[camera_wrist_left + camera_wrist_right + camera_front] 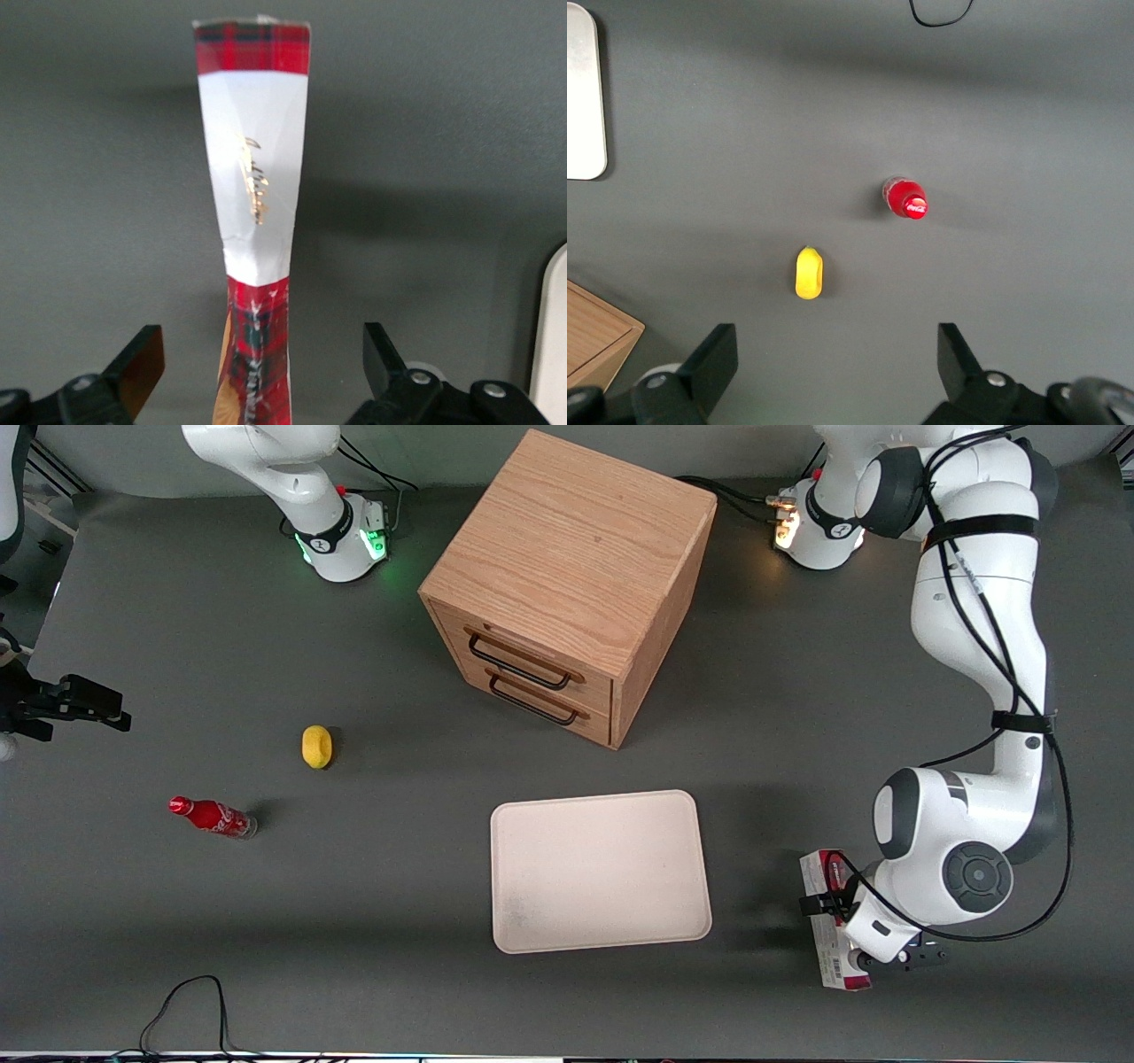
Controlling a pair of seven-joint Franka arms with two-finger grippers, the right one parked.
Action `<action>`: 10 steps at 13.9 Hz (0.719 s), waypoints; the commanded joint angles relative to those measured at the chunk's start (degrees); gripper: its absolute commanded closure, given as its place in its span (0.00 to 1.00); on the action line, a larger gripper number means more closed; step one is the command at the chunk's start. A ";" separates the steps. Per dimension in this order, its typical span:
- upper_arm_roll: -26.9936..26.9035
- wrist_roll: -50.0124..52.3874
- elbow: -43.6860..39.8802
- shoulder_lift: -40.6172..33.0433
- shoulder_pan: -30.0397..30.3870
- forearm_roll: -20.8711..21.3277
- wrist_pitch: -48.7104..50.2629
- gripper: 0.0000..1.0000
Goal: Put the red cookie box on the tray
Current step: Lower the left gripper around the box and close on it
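As the red cookie box (254,212) lies on the table (354,921) beside the tray (601,871), toward the working arm's end, your hand (257,367) straddles it open; close squarely on its long sides before lifting

Red cookie box (828,921) lies flat on table, long slim carton, red tartan ends, white-grey middle panel, barcode near one end. Tray (601,871): pale cream, flat, rounded corners, near the box, apart.

The gripper (257,354) is above the box, fingers wide apart either side of it.
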State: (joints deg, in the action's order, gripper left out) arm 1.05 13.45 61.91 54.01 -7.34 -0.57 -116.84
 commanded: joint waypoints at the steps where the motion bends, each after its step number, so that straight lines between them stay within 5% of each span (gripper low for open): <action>1: -0.26 0.08 0.58 0.04 -0.40 0.31 -1.20 0.14; 5: -0.26 0.96 0.40 -0.14 -0.31 0.04 -0.41 0.96; 10: -0.26 2.02 0.05 -0.40 -0.39 0.13 0.20 1.00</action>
State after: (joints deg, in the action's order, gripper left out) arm 1.03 14.26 61.83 54.39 -7.36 -0.57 -117.12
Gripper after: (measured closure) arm 0.881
